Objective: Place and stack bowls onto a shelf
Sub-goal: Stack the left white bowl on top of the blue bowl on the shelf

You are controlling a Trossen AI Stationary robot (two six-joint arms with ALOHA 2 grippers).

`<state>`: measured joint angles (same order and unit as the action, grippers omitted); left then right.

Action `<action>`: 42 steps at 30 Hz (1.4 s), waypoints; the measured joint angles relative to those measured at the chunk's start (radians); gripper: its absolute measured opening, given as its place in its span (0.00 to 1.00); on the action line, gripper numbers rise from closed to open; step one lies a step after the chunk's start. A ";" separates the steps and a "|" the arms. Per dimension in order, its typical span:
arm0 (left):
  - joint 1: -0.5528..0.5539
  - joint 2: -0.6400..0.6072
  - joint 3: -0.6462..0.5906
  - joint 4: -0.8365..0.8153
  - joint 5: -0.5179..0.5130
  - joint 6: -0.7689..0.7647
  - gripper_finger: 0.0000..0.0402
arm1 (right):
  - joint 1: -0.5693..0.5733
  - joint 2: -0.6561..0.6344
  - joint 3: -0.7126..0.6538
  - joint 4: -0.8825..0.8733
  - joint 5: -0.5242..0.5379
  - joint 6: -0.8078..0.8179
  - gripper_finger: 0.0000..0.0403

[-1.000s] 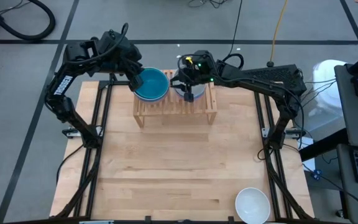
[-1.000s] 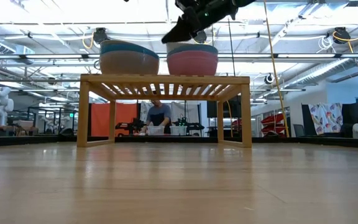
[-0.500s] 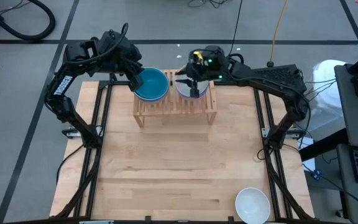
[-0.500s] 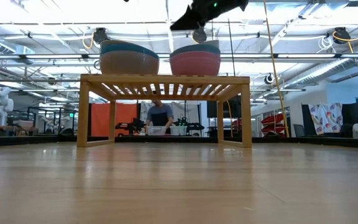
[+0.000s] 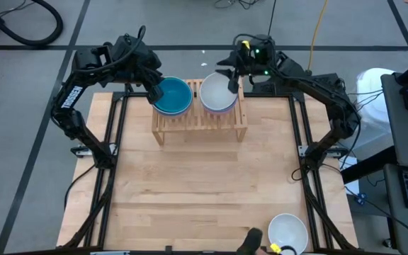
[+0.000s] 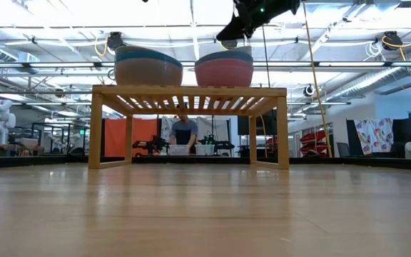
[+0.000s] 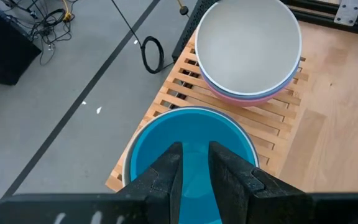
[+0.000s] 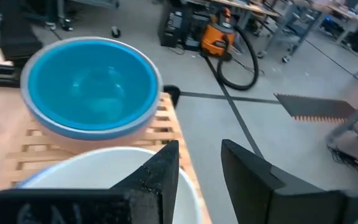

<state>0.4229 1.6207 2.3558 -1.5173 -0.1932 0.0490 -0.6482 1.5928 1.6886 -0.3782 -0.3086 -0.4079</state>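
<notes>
1. The left gripper (image 5: 154, 91) is held over the blue stack of bowls (image 5: 172, 96) on the shelf (image 5: 200, 120). Its fingers (image 7: 166, 177) are set close together with a narrow gap, just above the blue inside of the top bowl (image 7: 191, 158). Nothing is seen gripped between them.
2. The right gripper (image 5: 232, 74) is raised above the far rim of the second stack (image 5: 218, 95), whose top bowl is white inside. Its fingers (image 8: 157, 171) are parted and empty, with the white rim (image 8: 104, 168) just below them.
3. Beside the left gripper, toward the right arm, the two stacks sit side by side on the slatted shelf, close together.
4. In the low view, the left stack (image 6: 148, 66) shows a beige bowl under a teal rim, and the right stack (image 6: 223, 68) shows a pink bowl under a blue-grey rim. The right gripper (image 6: 235, 28) hangs just above the pink stack.
5. Well apart from both grippers, a single white bowl (image 5: 287, 232) lies at the near right edge of the table (image 5: 190, 191).
6. A person (image 6: 184, 134) is seen in the room beyond the shelf.
</notes>
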 joint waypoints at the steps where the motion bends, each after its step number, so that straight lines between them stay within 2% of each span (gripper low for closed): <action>1: 0.000 0.000 0.000 0.000 0.000 0.000 0.21 | -0.010 0.000 0.000 0.000 0.000 0.001 0.29; 10: 0.000 0.000 0.000 0.000 0.000 -0.006 0.21 | -0.033 0.019 -0.002 -0.046 -0.007 0.006 0.29; 19: 0.000 0.000 0.000 0.000 0.000 -0.006 0.21 | -0.033 0.020 -0.124 0.012 -0.007 0.004 0.29; 31: 0.000 0.000 0.000 0.000 0.000 0.000 0.21 | -0.031 -0.073 -0.125 0.088 -0.011 -0.008 0.29; 36: 0.000 0.000 0.000 0.000 0.000 0.001 0.21 | -0.031 -0.066 -0.125 0.097 -0.059 -0.028 0.29; 42: 0.000 0.000 0.000 0.000 0.000 0.000 0.21 | -0.031 -0.053 -0.126 0.136 -0.064 -0.037 0.29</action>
<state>0.4229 1.6207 2.3558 -1.5173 -0.1928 0.0494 -0.6792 1.5397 1.5631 -0.2424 -0.3722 -0.4450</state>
